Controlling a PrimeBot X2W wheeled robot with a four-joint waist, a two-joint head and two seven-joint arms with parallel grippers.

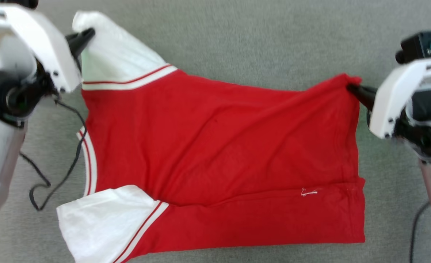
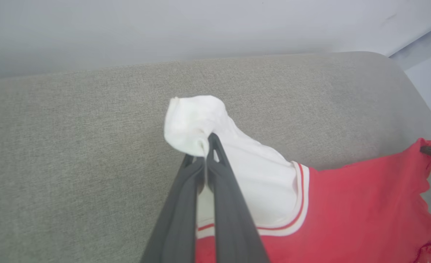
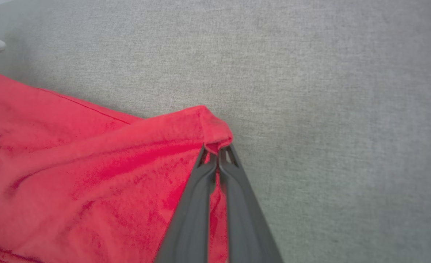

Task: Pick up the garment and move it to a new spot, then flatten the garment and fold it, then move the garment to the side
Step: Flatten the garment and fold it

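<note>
Garment (image 1: 215, 146) sleeve (image 1: 117, 51) tight in left jaws, hem (image 1: 343, 83) in right jaws; cable (image 1: 77, 157) beside collar (image 1: 90, 164)

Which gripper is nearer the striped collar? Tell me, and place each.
Left. The left gripper, shut on the far white sleeve, is just beyond the striped collar; the right gripper pinches the garment at the opposite hem corner.

Grey fabric surface (image 1: 237, 36) beneath a red, white-sleeved garment (image 1: 219, 146).
</note>
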